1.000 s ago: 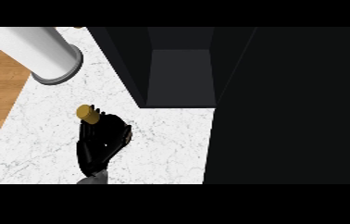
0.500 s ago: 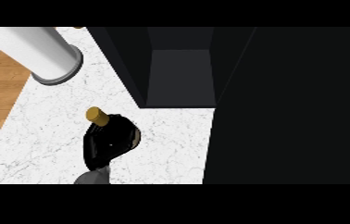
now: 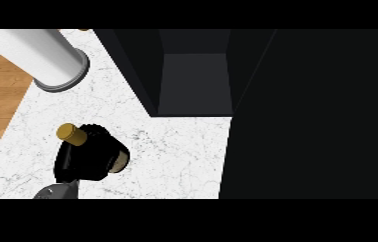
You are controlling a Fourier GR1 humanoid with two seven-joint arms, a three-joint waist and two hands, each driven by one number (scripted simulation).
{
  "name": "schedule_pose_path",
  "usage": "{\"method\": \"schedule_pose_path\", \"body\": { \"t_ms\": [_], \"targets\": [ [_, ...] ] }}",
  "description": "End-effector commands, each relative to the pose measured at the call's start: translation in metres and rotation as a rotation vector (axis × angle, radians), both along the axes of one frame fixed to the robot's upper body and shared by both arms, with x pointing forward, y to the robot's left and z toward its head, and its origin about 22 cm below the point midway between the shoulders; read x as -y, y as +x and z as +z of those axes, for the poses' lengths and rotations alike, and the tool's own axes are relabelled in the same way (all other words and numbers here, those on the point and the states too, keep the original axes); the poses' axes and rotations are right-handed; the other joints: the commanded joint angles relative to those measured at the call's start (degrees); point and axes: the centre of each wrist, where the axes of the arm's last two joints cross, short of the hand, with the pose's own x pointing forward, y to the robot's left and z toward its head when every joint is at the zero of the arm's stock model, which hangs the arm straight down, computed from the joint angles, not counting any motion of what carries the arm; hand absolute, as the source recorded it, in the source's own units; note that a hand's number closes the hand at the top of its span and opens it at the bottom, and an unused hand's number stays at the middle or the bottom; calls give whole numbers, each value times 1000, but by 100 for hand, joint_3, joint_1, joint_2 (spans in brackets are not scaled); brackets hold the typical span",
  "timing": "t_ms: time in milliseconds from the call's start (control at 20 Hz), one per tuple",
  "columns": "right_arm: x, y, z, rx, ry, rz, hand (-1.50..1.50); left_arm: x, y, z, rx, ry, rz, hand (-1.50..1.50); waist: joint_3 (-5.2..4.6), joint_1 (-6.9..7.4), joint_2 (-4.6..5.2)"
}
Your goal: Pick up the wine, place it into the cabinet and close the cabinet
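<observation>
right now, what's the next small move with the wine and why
Probably carry the wine up and to the right, toward the cabinet. The left hand is curled round the wine, with only its gold cap showing clearly. The cabinet stands open, and bare counter lies between the two. The right hand is out of view.

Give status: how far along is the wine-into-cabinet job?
Done: the left robot hand is curled round the gold-capped wine bottle. In hand: the pickup; whether the bottle is off the white marble counter can't be told. Left: carry it to the dark open cabinet, set it inside, close the cabinet.
</observation>
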Motion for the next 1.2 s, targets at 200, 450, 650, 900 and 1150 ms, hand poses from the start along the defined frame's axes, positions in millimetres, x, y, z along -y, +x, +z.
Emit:
{"method": "schedule_pose_path", "body": {
  "t_ms": [200,450,650,900,1150],
  "targets": [
    [-2,-16,5,22,38,37,-150,-30,-2,18,180,94,13,150,-3,42,-1],
    [4,-9,19,32,32,34,-150,2,4,55,218,-31,-65,150,0,77,-8],
    [12,-24,11,16,17,37,-150,10,-6,86,191,-44,-119,150,5,59,-15],
    [2,-31,11,4,48,35,-150,46,-9,118,191,-36,-144,150,4,54,-20],
    [2,-28,9,21,48,47,-150,74,-4,162,179,-11,-157,150,4,35,-16]
  ]
}}
